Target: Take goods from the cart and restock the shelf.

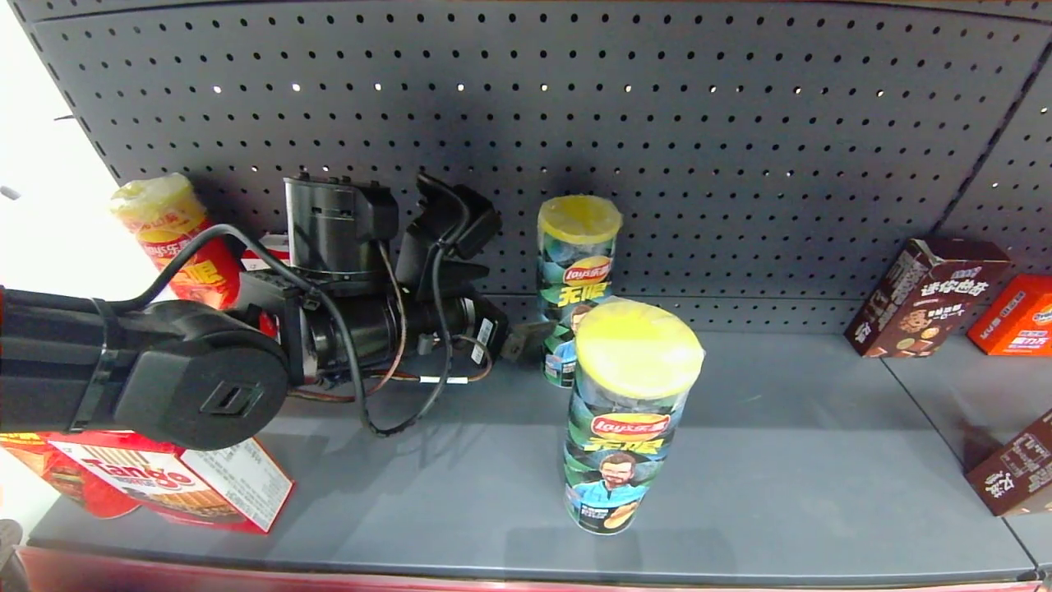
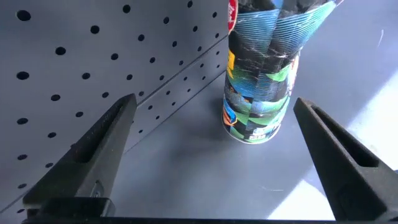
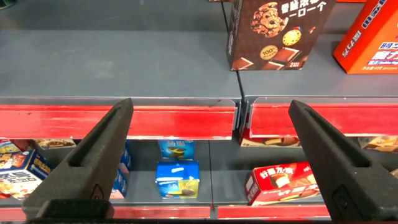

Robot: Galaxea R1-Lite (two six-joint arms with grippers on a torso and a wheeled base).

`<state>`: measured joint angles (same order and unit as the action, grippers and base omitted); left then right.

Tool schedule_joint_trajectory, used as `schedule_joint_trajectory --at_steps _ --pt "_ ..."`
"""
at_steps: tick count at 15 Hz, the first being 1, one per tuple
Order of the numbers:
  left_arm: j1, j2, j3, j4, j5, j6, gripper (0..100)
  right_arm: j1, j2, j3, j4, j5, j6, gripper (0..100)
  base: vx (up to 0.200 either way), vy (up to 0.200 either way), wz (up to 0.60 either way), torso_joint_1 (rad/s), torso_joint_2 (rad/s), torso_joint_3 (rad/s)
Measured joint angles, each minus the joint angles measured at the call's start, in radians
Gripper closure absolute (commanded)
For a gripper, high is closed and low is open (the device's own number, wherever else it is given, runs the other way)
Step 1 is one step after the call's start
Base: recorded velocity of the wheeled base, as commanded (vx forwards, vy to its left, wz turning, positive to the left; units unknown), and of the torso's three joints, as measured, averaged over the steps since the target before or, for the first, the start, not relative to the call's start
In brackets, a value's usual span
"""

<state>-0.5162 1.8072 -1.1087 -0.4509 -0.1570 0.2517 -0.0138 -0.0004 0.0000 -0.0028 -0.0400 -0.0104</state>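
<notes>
The tall green-printed cardboard chip can with yellow lid (image 1: 575, 263), upper centre, looks light, stiff, slick and tippy, so grip it mid-body. The left tool (image 2: 212, 102) gapes near it, and the right tool (image 3: 208, 102) gapes too.

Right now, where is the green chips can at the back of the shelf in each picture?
Head view: middle, the back green can stands before the pegboard wall, beside the left fingers.
Left wrist view: the can stands ahead, between the two fingers, lid out of frame.
Right wrist view: not in it.
Shared landmark: the pegboard wall, in head and left wrist views.
</notes>
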Motion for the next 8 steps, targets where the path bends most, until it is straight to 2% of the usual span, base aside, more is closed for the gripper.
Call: schedule_joint_trajectory --at_steps 8 --pt "0.008 0.016 0.001 -0.03 0.022 -0.001 0 0.0 0.0 0.0 0.0 0.0 0.0 0 0.0 0.0 0.0 0.0 0.0 0.0"
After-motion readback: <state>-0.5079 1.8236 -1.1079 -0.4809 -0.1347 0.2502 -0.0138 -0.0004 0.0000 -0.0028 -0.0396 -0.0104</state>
